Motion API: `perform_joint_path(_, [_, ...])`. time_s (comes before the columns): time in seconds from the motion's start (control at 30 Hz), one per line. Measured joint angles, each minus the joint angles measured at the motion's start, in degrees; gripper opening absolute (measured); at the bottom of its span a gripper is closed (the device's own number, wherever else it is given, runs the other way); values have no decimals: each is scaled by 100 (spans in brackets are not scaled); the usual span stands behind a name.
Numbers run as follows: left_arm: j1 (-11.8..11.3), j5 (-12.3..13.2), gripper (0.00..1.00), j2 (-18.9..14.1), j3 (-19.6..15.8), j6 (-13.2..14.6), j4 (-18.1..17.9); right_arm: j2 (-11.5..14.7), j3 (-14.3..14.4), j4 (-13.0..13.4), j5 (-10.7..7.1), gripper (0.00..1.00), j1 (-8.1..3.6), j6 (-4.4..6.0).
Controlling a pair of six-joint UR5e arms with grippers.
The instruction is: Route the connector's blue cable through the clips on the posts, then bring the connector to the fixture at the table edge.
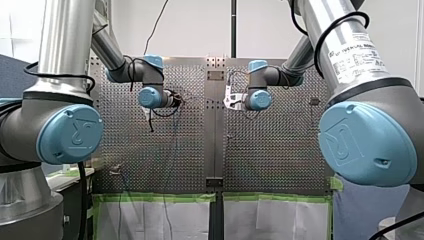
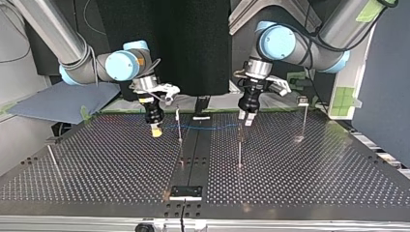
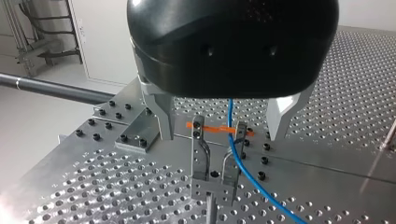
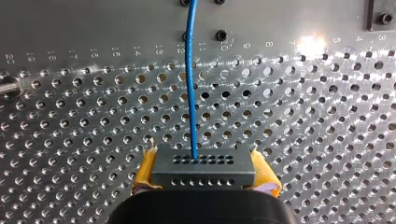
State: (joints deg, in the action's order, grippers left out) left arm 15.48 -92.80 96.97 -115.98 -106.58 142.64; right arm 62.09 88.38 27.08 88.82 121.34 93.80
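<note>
**Blue cable stretched between two arms over perforated table**

The connector point(image 4: 203, 169) is gripped by my right gripper point(image 2: 155, 130), seen at the left of the top view, low over the far part of the perforated table point(image 2: 314, 174). In the right wrist view the dark grey block, with its rows of small holes, is clamped between the yellow pads point(image 4: 145, 170), one pad pressed on each end. The blue cable point(image 4: 190, 84) is seen leaving the connector's upper face and running straight away from the gripper above the holes.

In the top view the cable is drawn nearly level from right gripper to my left gripper point(image 2: 246, 119), which is held at the right of the table's middle strip. A thin post point(image 2: 179, 126) is passed on the way; whether the cable is caught in its clip cannot be told. A taller post point(image 2: 239, 150) is set just nearer than the left gripper.

In the left wrist view the metal fingers point(image 3: 161, 112) are spread wide, and nothing is held. A metal clip point(image 3: 215, 163) with an orange band point(image 3: 212, 129) is framed between them. The cable is led down past the band, close against one clip arm, then off towards the near side. Whether it is seated in the clip cannot be told.

A dark fixture point(image 2: 185, 192) is fixed at the near edge in the top view, well apart from the connector.
</note>
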Motion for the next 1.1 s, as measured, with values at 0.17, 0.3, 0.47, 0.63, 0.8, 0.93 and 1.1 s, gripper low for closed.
perform_joint_path(0.17, [15,0,97,0,-1,-22,-5,1,0,-10,0,0,-7,-1])
perform_joint_path(0.3, [22,2,97,0,-1,-27,-7,1,0,-15,0,0,-10,0])
perform_joint_path(0.47, [38,-10,97,0,-2,-10,-7,0,0,-18,-2,0,-11,0])
perform_joint_path(0.63, [77,-12,97,0,-2,39,-5,-1,-1,-25,-2,0,-16,-4])
perform_joint_path(0.8, [142,-10,97,0,2,154,4,-2,-1,-27,2,0,-17,-4])
perform_joint_path(0.93, [208,-10,97,0,5,222,8,-1,-1,-23,3,0,-18,-3])
perform_joint_path(1.1, [375,-96,97,4,55,350,-3,-4,0,-12,4,0,-17,-1])
